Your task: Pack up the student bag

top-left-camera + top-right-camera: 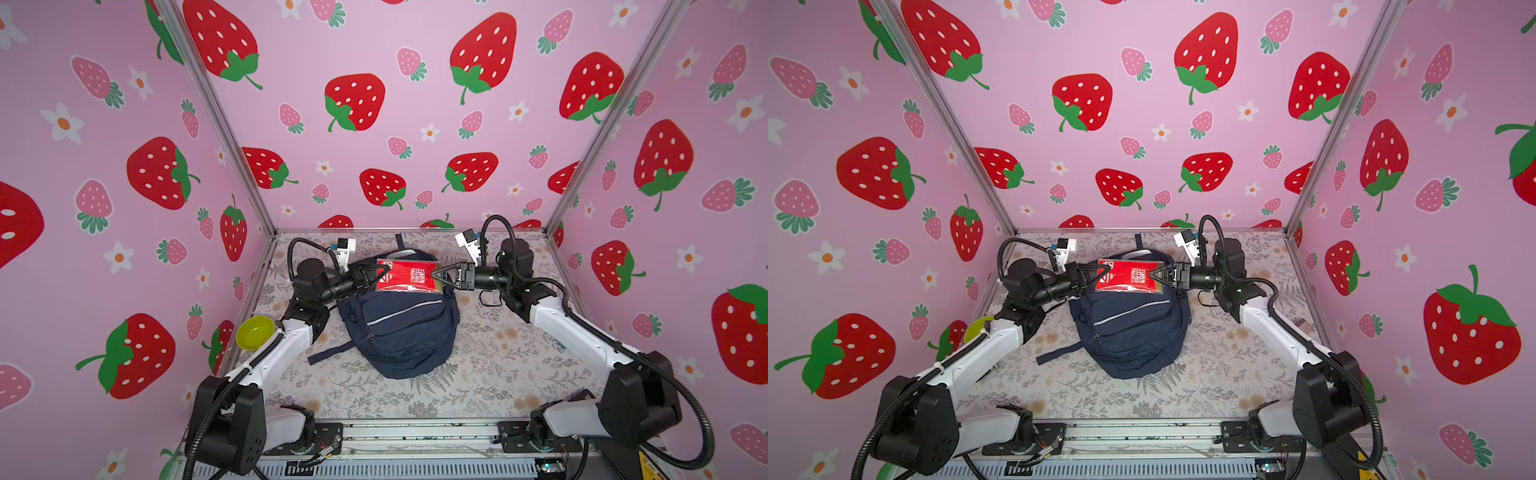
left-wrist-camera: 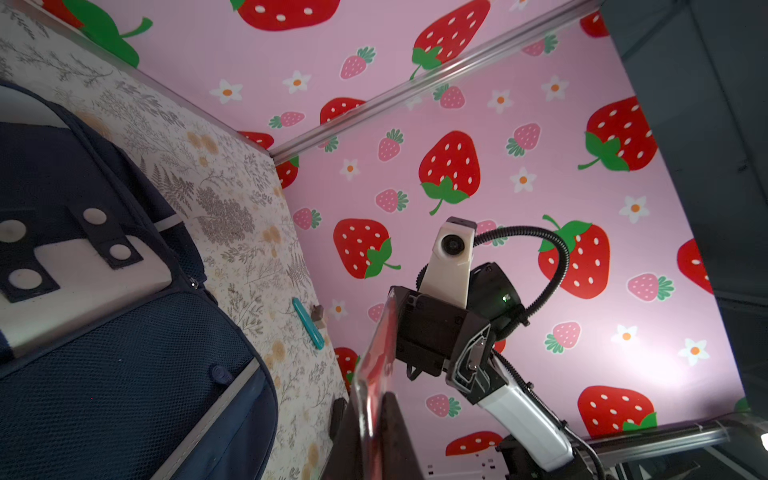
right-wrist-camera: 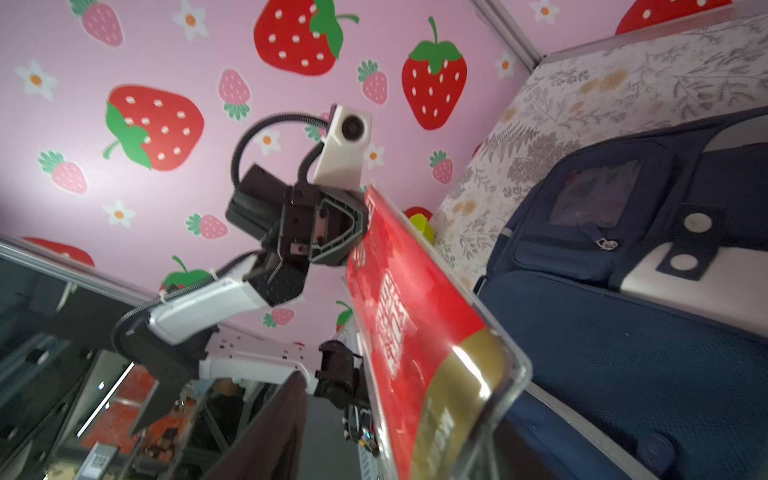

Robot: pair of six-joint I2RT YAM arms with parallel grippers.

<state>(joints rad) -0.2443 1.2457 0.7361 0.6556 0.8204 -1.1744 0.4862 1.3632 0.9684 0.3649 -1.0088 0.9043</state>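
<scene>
Far left, just beside the left arm: yellow bowl (image 1: pixel 254 332) on the tabletop (image 1: pixel 498 365), clear of the work. Leave alone.

Next, left end effector (image 1: pixel 381 272): clamped on the left edge of the red packet (image 1: pixel 409 276), with the clear sleeve pinched between both fingers in the left wrist view. Hold that pinch firm and deep, as likely the only support for the whole packet.

Middle: packet in the air, roughly level and face up, over the upper end of the student bag (image 1: pixel 399 328). Bag flat on the tabletop at centre, front pockets up, top loop toward the back wall. No open mouth in sight, pale outer panel showing in the right wrist view.

Right: right end effector (image 1: pixel 435 274) at the packet's gold end (image 3: pixel 461 386), jaws parted. One finger (image 3: pixel 286 419) clear of the sleeve, the other hidden behind it. Reads as a handover to the left side.

To do it well:
- Back the right end effector straight away along the packet's length, without brushing the sleeve or twisting it out of the left pinch.
- Watch for droop at the unsupported end.
- Then tip the gold end down toward the mouth and slide in, not onto the front pockets.
- If needed, use the free right side to hold the mouth wide.
</scene>
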